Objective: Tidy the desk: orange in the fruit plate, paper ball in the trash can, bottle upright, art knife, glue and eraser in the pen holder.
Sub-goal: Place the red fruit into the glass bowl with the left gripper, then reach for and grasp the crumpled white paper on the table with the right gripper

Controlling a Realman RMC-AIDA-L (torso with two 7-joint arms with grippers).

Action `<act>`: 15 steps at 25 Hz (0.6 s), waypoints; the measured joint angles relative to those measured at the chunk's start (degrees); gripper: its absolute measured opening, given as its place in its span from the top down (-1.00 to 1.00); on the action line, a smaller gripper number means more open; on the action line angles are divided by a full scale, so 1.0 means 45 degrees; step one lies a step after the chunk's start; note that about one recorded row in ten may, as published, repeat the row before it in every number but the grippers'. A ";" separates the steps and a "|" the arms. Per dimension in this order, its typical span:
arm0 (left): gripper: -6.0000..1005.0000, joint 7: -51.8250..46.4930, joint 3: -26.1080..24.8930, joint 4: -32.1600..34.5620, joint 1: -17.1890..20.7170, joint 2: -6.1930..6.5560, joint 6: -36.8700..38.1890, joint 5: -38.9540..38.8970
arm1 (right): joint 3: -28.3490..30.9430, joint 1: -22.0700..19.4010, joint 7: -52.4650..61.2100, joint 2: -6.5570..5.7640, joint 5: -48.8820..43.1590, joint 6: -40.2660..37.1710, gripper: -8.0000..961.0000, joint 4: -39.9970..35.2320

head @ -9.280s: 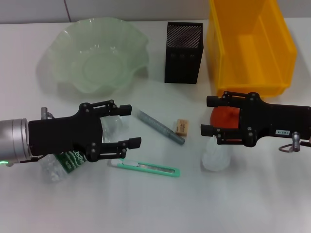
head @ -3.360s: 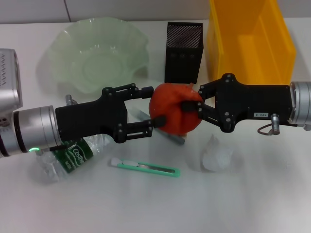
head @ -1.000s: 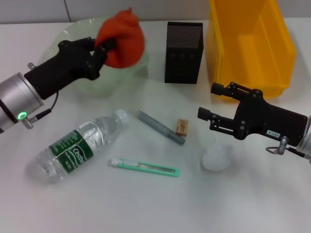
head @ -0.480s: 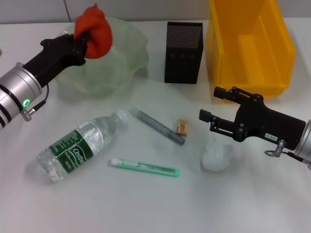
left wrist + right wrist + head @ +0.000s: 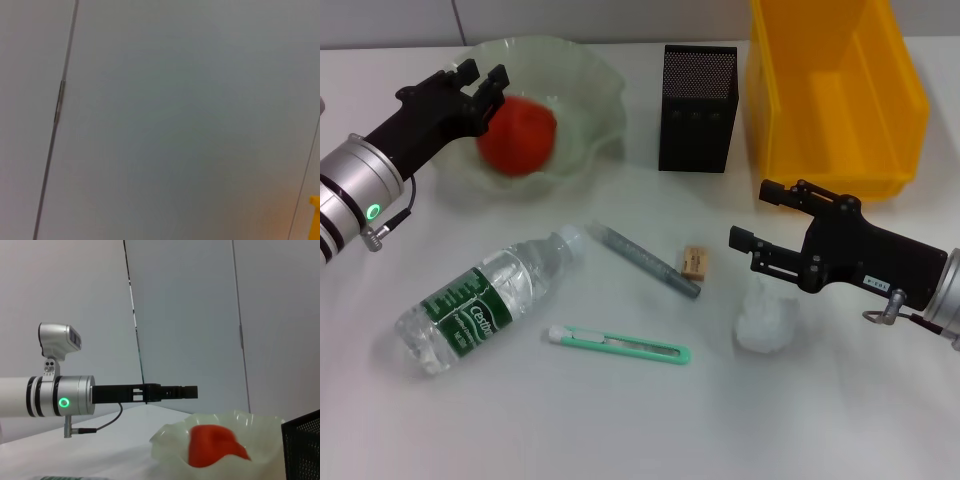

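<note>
The orange [image 5: 518,135] lay inside the pale green fruit plate [image 5: 582,75] at the far left of the desk [image 5: 620,420], free of any grip. The left gripper [image 5: 485,78] hung over the plate's left rim, its fingers apart and empty, just beside the fruit; in the right wrist view the same gripper [image 5: 192,392] stood level above the wavy rim of the plate [image 5: 165,437], clear of it. The right gripper [image 5: 752,220] hovered above the right half of the desk with its fingers spread, holding nothing, and the paper ball [image 5: 767,318] sat just below and beside it. The yellow trash can [image 5: 840,90] stood at the far right edge, with the black mesh pen holder [image 5: 698,95] close on its left and a narrow gap between them. The bottle [image 5: 485,300] lay on its side at front left, cap toward the middle. The glue [image 5: 642,262] lay slantwise in the centre, the eraser [image 5: 694,261] just beside its lower end, and the art knife [image 5: 620,344] lay flat nearer the front. The front strip of the desk was open surface. The left wrist view showed a plain wall and a yellow corner of the trash can.
</note>
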 joint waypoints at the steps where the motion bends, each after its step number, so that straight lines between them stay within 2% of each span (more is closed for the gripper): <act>1: 0.38 0.0001 0.0006 -0.0021 -0.0014 -0.0001 -0.0009 -0.0002 | -0.0001 0.0001 -0.0001 0.0000 0.0034 0.0000 -0.52 0.0002; 8: 0.04 -0.0006 0.0095 -0.0067 -0.0081 -0.0008 0.0254 0.0053 | 0.0000 0.0001 -0.0002 0.0001 0.0118 -0.0001 -0.51 0.0004; 11: -0.13 -0.0243 0.0239 -0.0051 0.0001 0.0052 0.1040 0.0086 | 0.0000 0.0001 -0.0003 -0.0001 0.0118 -0.0001 -0.51 0.0004; 14: -0.32 -0.0931 0.0996 0.0400 0.0456 0.0183 0.2566 0.0099 | 0.0001 0.0002 0.0016 -0.0029 0.0118 -0.0017 -0.50 -0.0032; 15: -0.39 -0.0931 0.0996 0.0400 0.0456 0.0183 0.2566 0.0099 | 0.0001 0.0008 0.0032 -0.0034 0.0118 -0.0032 -0.50 -0.0040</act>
